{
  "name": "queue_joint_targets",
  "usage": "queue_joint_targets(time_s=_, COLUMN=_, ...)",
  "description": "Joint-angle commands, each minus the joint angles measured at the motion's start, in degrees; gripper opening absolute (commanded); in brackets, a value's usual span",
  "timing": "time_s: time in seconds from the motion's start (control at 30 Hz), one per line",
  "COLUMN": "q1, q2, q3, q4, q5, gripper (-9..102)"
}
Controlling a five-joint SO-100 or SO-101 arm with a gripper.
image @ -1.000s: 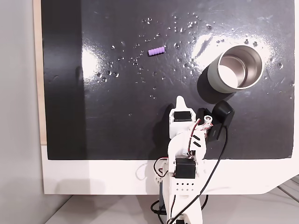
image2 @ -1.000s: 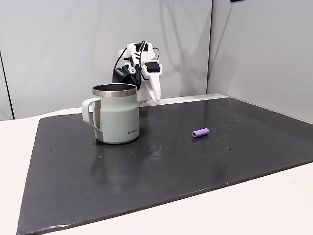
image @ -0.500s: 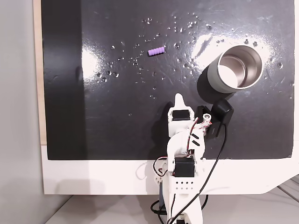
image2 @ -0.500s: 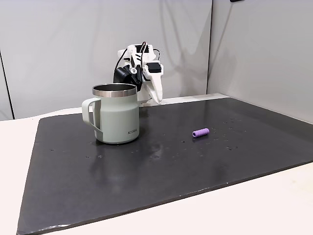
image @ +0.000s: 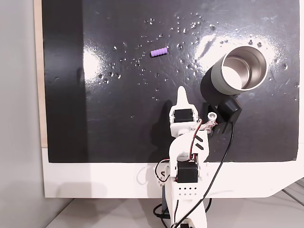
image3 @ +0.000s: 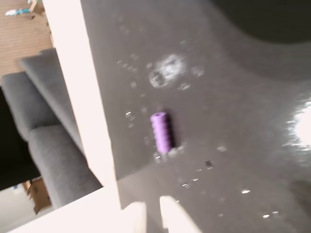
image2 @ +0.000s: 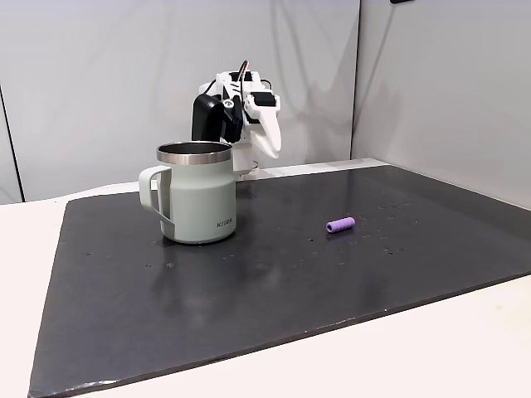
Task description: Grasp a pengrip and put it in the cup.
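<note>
Pengrip [image: 158, 52] lies alone on the black mat [image: 118, 123] in the upper middle of a fixed view from above, well apart from the gripper [image: 182, 93], which sits lower in the frame and a little to the right. From the gripper's tip, the target lies up and slightly left, across bare mat. Its long axis runs nearly left-right in that view, tilted a touch upward at its right end.

In the wrist view the pengrip [image3: 162, 132] sits near frame centre, its length running roughly up-down, with the two pale fingertips [image3: 167, 213] at the bottom edge pointing toward it. Only a narrow gap shows between those tips, so the gripper looks nearly closed and holds nothing; it would likely need to spread before closing across the ribbed cylinder's short side.

The cup [image: 239, 70] stands at the right of the overhead frame, just beyond the arm's black camera housing. In a fixed view from the side, the gripper [image2: 271, 146] hangs raised behind the cup [image2: 196, 192], with the pengrip [image2: 340, 225] to the right on the mat [image2: 274, 282].
</note>
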Motion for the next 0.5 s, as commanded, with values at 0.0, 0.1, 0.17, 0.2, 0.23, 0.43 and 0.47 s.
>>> queue_joint_targets(time_s=0.0, q1=-2.3, q2=-1.0, q3=-8.1, q4=-2.2, q5=-1.9, gripper=0)
queue_joint_targets(time_s=0.1, q1=-3.8, q2=-8.7, q3=-14.9, q4=-2.7, q5=-1.4, gripper=0)
queue_joint_targets(time_s=0.17, q1=-4.0, q2=-16.9, q3=-21.5, q4=-2.5, q5=0.4, gripper=0)
queue_joint_targets(time_s=0.2, q1=-4.0, q2=-21.3, q3=-25.3, q4=-2.0, q5=1.2, gripper=0)
queue_joint_targets(time_s=0.23, q1=-3.9, q2=-25.6, q3=-29.4, q4=-1.4, q5=2.3, gripper=0)
queue_joint_targets(time_s=0.43, q1=-3.7, q2=-47.4, q3=-51.5, q4=6.9, q5=3.9, gripper=0)
queue_joint_targets(time_s=0.47, q1=-3.8, q2=-50.9, q3=-55.2, q4=9.1, q5=3.9, gripper=0)
